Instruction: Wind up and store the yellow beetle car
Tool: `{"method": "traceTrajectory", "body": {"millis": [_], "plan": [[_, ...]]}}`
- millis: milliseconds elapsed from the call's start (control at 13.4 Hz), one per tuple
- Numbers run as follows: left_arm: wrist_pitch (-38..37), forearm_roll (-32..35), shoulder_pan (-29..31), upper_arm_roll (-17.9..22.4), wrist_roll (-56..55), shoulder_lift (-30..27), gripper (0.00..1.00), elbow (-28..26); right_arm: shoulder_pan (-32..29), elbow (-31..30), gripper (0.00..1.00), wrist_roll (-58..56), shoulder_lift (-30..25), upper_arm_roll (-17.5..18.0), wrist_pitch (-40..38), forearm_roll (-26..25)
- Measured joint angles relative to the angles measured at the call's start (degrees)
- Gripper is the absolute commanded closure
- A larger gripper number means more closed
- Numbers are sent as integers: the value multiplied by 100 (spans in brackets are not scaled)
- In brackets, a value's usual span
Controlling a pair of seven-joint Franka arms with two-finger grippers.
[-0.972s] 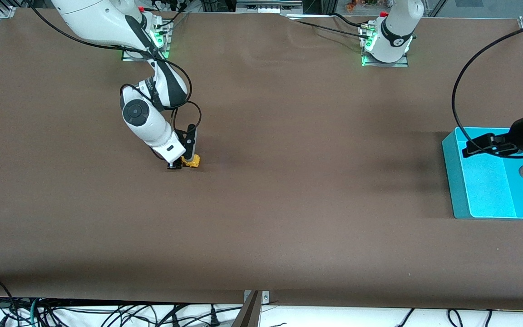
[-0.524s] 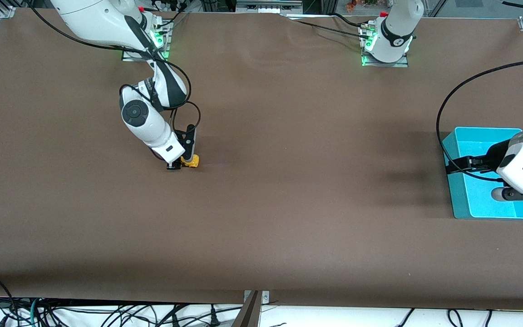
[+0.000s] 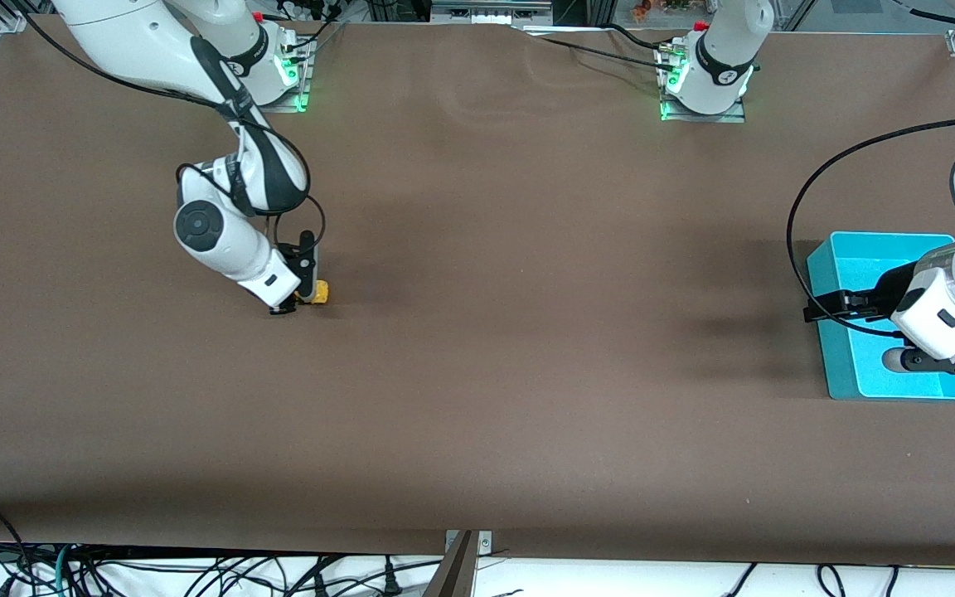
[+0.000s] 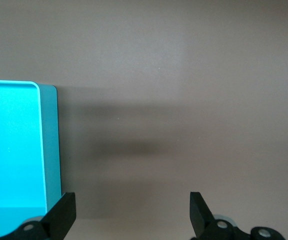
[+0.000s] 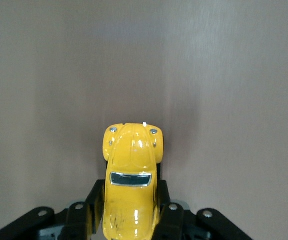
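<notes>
Since a second ago the right gripper (image 3: 299,300) has dragged the yellow beetle car (image 3: 317,292) along the brown table (image 3: 527,348), away from the cyan bin (image 3: 863,365) and toward the right arm's end (a pull-back stroke that would wind it, I would say). Meanwhile the left gripper (image 3: 838,305) has come down a little and now hangs over the bin's rim on the side facing the car.

The car sits low on the table, well apart from the cyan bin, with about half the table between them. In the right wrist view the car (image 5: 131,180) lies squarely between the fingers (image 5: 169,215), its long axis running straight out from the palm, rounded end pointing away. The jaws are clamped on its flanks.

The left gripper (image 4: 131,215) has its fingers spread wide with nothing between them, bare table and the bin's corner (image 4: 49,145) beneath. The right arm is far nearer the car and has it; the left waits at the bin.
</notes>
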Motion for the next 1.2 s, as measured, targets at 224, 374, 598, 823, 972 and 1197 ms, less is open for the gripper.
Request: {"method": "traceTrajectory", "body": {"millis": [224, 374, 598, 823, 972, 1197], "plan": [[0, -5, -11, -20, 0, 0, 0, 0, -20, -1, 91, -304, -23, -200, -121, 10], [0, -7, -96, -52, 0, 0, 0, 0, -21, -17, 91, -393, -36, -331, -156, 14], [-1, -8, -207, -66, -3, 28, 0, -3, -24, -28, 91, -598, -60, -568, -240, 17], [-1, -8, -205, -60, -3, 85, 0, -5, -38, -36, 91, -833, -70, -793, -294, 43], [0, -7, -203, -54, -3, 136, 0, -16, -57, -53, 91, -899, -77, -883, -298, 44], [276, -7, -195, -42, -2, 147, 0, -267, -166, -79, 91, -1151, -86, -991, -298, 45]]}}
